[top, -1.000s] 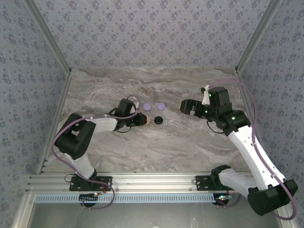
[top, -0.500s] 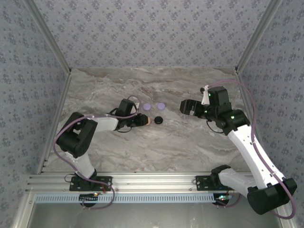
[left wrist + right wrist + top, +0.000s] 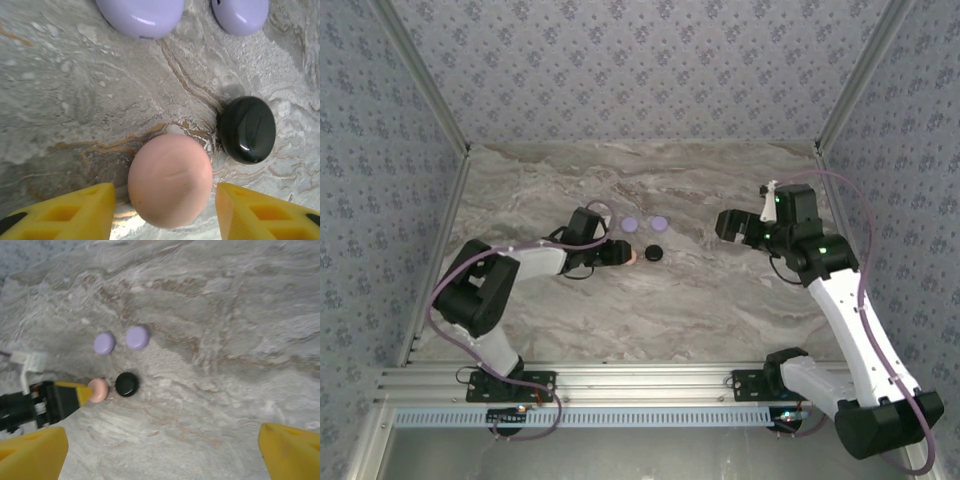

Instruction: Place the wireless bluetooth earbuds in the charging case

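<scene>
Left gripper (image 3: 165,196) half open, straddling pink charging case (image 3: 170,180), no grip; slim gaps each side. Black case (image 3: 247,130) just beyond its right finger; purple cases (image 3: 140,15) farther ahead. Pink shell likely light, rigid, slick: pinch across widest middle. Right gripper (image 3: 162,437) wide open, empty.

pink case (image 3: 98,389) beside black case (image 3: 127,384) — not touching.

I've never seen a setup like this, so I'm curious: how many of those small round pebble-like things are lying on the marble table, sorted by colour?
Purple glossy round plastic cases: 2
Black glossy round plastic case: 1
Pale pink smooth round plastic case: 1
Total: 4
</scene>
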Available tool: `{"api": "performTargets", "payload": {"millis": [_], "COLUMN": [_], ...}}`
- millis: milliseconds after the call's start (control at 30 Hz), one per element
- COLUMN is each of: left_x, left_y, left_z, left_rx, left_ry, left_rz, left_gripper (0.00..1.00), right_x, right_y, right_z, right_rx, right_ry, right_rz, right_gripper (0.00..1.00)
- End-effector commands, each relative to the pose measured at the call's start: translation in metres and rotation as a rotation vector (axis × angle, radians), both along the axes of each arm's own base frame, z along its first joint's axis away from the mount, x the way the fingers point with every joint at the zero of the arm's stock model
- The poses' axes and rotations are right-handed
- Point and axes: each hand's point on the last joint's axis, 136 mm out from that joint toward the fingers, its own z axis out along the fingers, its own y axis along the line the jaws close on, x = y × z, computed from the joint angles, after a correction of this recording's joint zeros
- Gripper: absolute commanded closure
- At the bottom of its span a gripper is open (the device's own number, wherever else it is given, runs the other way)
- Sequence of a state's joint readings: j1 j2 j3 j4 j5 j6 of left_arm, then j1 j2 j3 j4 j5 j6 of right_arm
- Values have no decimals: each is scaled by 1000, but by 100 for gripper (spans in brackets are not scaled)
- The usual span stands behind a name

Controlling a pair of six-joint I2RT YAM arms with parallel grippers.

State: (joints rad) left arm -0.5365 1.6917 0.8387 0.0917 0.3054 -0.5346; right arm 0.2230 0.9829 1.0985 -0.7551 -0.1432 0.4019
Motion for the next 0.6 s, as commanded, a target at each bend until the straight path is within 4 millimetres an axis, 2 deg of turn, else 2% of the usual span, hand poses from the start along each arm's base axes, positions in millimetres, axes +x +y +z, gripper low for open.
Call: {"api": "performTargets", "payload": {"millis": [0, 133, 267, 367, 433, 567], "left_x": [7, 6, 1, -3, -6, -7], "left_y": [11, 33, 70, 108, 135, 184], "left_z": [39, 79, 119, 143, 152, 152], "left_rx": [28, 87, 171, 247, 297, 363], "left_ry": [-124, -260, -415, -527, -582, -646], "left_rz": [16, 52, 147, 272, 363, 513], "left_gripper": [40, 30, 18, 7, 3, 1], "right_x": [-2, -2, -3, -5, -2, 10], "right_y": [-25, -52, -83, -108, -120, -138], "right_z": [17, 22, 14, -5, -21, -56], "right_rx": [-62, -106, -137, -171, -210, -293], "right_ry": [-70, -143, -203, -221, -254, -355], "right_rz": [-73, -167, -305, -427, -463, -494], "right_gripper": [0, 0, 0, 0, 0, 0]}}
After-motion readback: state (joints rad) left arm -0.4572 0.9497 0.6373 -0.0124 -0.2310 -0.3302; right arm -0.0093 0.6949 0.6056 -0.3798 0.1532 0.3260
